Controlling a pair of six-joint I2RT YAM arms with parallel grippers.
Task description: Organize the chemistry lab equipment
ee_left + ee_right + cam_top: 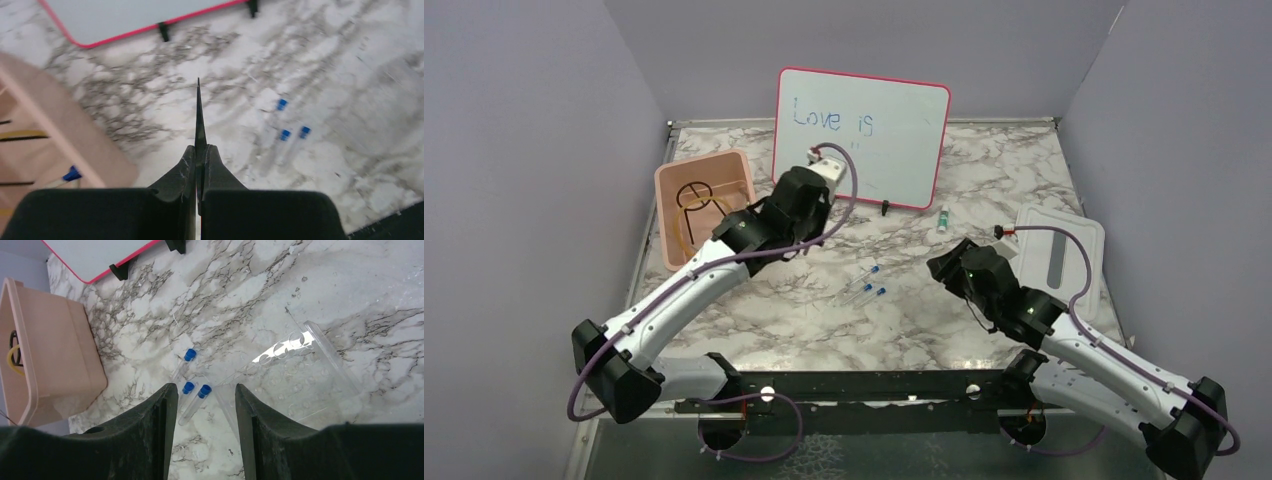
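Note:
My left gripper (200, 150) is shut on a thin dark rod (198, 110), which sticks out past the fingertips above the marble table between the pink bin (75, 145) and three clear blue-capped tubes (285, 135). The same tubes (864, 285) lie mid-table. My right gripper (206, 386) hovers open beside the tubes (195, 405), nothing between its fingers; in the top view that gripper (949, 265) is right of them. A clear tube rack (295, 375) lies beside them. A small vial (943, 218) stands near the whiteboard. A black wire ring tripod (694, 193) rests in the bin.
The pink bin (704, 205) stands at the back left, with a tan tube (11, 357) inside. A pink-framed whiteboard (861, 135) stands at the back centre. A white lid (1059, 250) lies at the right, behind my right arm.

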